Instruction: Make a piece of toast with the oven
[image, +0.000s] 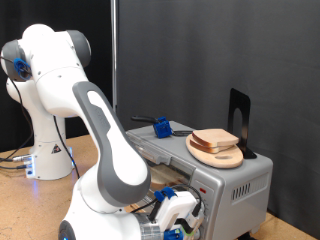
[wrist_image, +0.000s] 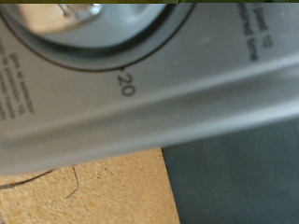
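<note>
my gripper (image: 178, 222) is right at the oven (image: 215, 170) timer knob (wrist_image: 79, 11), setting toast time; can't tell its opening

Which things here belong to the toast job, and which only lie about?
For the job:
- oven, its timer dial close before the wrist camera
- my gripper, low by the oven's front
- bread slices on the wooden board

Lying about:
- blue object on the oven
- black stand
</note>
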